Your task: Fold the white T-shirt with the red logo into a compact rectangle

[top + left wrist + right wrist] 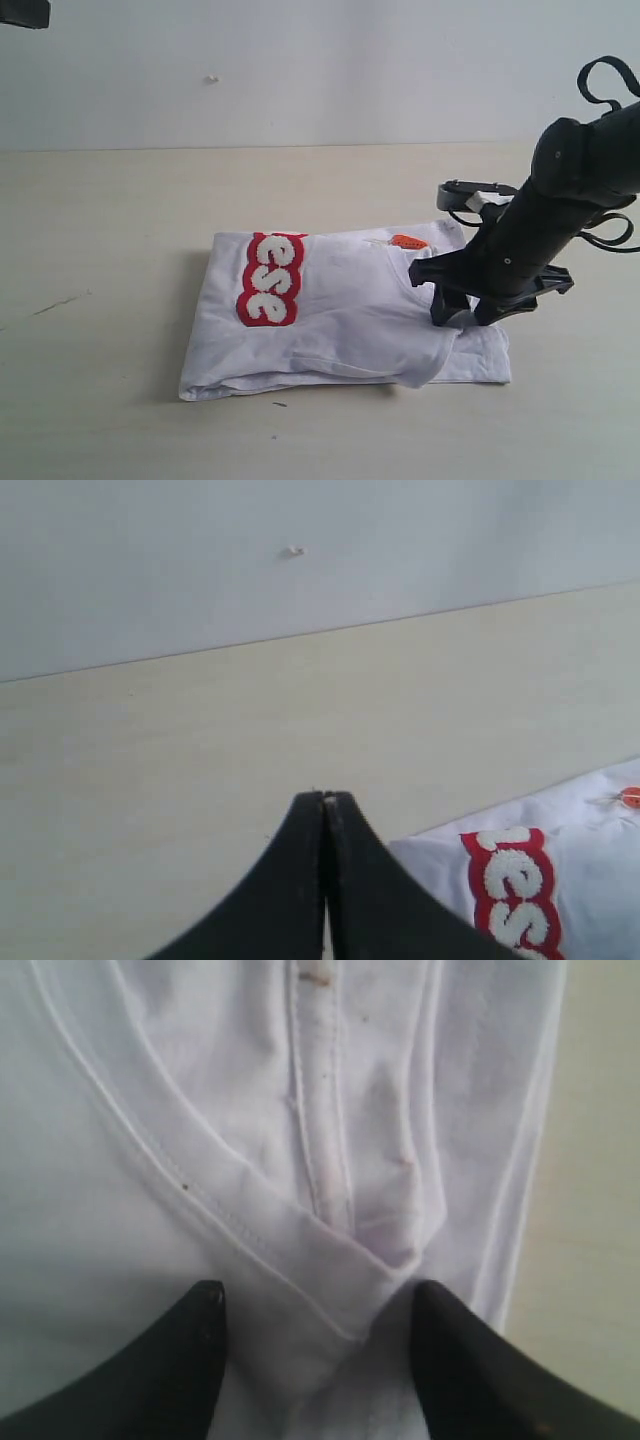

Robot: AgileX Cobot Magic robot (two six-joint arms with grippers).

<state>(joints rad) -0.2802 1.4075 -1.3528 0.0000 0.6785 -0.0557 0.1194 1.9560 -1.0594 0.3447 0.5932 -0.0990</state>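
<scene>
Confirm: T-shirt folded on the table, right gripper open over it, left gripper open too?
Not quite: the left gripper is shut, as the left wrist view shows. The white T-shirt does lie folded on the table, right gripper open over it.

One white T-shirt (350,320) is counted, lying on one pale table (120,200). One red logo (270,280) is shown on the shirt, and one small orange tag (408,241). Two black grippers are counted: one left gripper (325,800), and one right gripper (465,318) at the right end of the shirt.
</scene>
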